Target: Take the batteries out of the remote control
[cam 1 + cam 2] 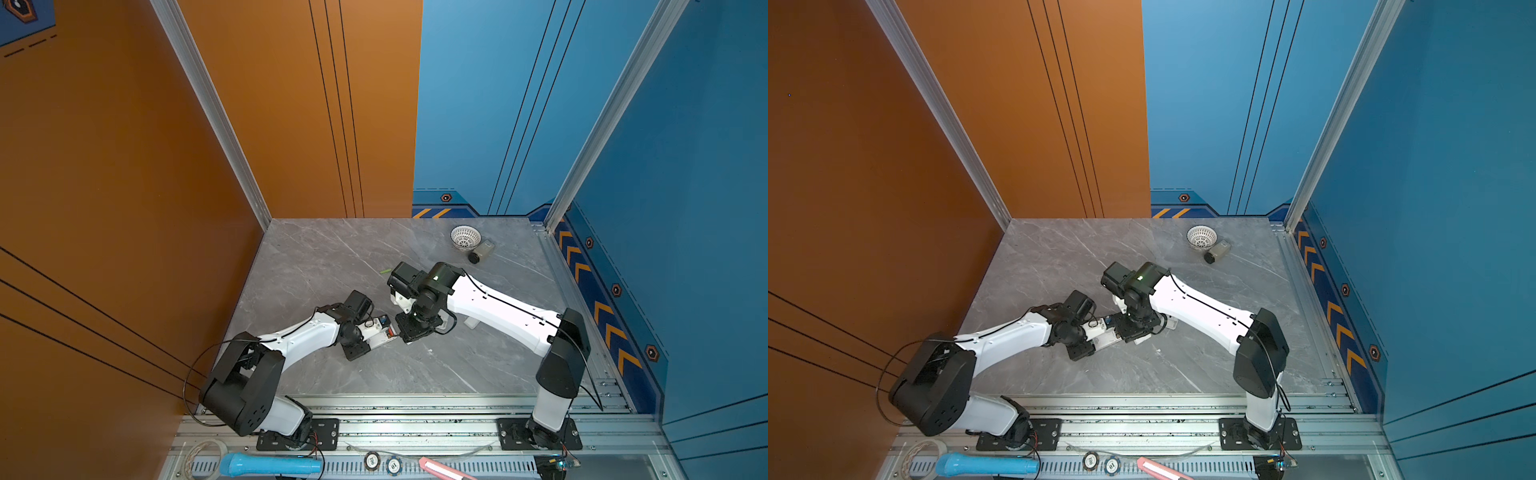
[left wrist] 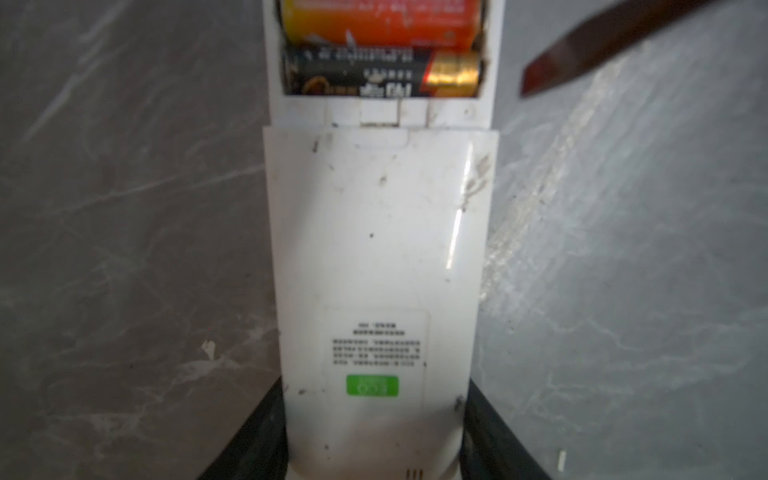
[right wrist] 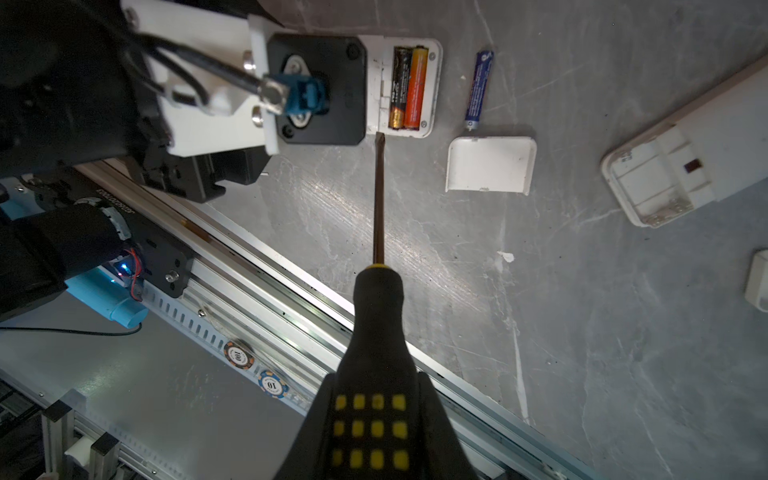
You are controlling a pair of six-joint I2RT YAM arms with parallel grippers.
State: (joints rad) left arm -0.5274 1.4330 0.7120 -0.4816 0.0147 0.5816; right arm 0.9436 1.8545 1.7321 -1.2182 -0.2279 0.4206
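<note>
Two batteries sit side by side in the open compartment of the white remote control [image 2: 378, 232]: an orange-red battery [image 2: 382, 20] and a black-and-gold battery [image 2: 361, 77] with its gold end bare. A blue battery [image 3: 478, 87] lies on the grey marble table [image 1: 332, 257] just beside the remote's open end, not touching it. A light green battery [image 1: 385, 271] lies farther back, left of the right arm's wrist.

The remote lies flat near the table's middle. The left arm reaches in low from the near left, and the left gripper [image 2: 374, 399] clamps the remote's closed end, a finger against each long edge. The right arm comes from the near right with its wrist folded down. The right gripper [image 3: 376, 395] is closed round the handle of a black-and-yellow screwdriver [image 3: 378, 291], whose flat tip hangs just beside the remote's corner.
</note>
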